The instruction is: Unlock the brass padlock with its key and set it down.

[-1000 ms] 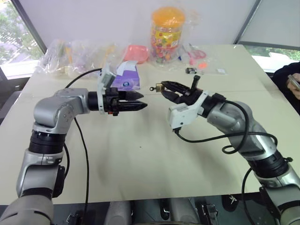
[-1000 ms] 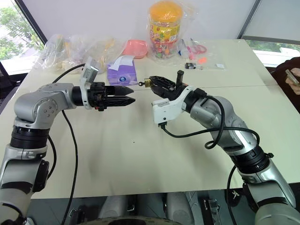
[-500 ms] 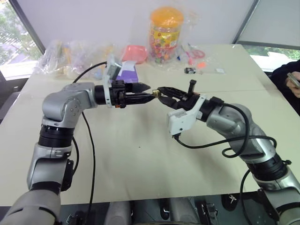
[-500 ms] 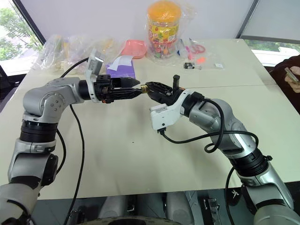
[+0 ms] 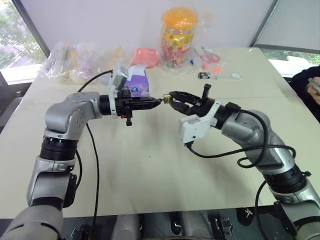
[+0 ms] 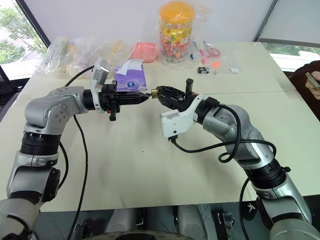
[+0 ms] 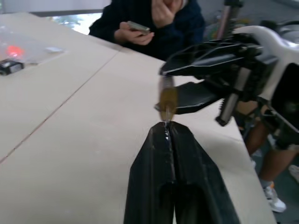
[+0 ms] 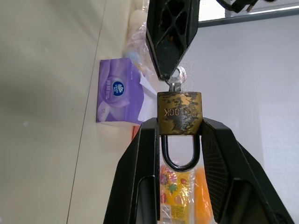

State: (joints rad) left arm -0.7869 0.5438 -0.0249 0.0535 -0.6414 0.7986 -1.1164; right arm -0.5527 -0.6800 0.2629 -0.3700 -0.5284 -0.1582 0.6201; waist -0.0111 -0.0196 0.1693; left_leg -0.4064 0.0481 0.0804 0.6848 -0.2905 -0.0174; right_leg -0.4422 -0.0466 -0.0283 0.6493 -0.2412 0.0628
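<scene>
left end effector [image 8: 169, 44] pinches key [image 8: 176, 79]; right end effector [image 8: 180, 128] clamps brass padlock [image 8: 179, 112].

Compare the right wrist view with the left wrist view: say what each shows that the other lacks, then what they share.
Right wrist view alone: the padlock's shackle, a purple tissue box and a candy jar. Left wrist view alone: a seated person holding a phone and a small black object on the table. Both: the brass padlock clamped by the right gripper, with the left gripper shut on the key.

A pale beige counter [image 5: 150, 180] runs to a plain white wall [image 5: 100, 20]. Left of that wall a window [image 5: 17, 35] shows green trees; right of it, another window [image 5: 295, 25] gives daylight.
</scene>
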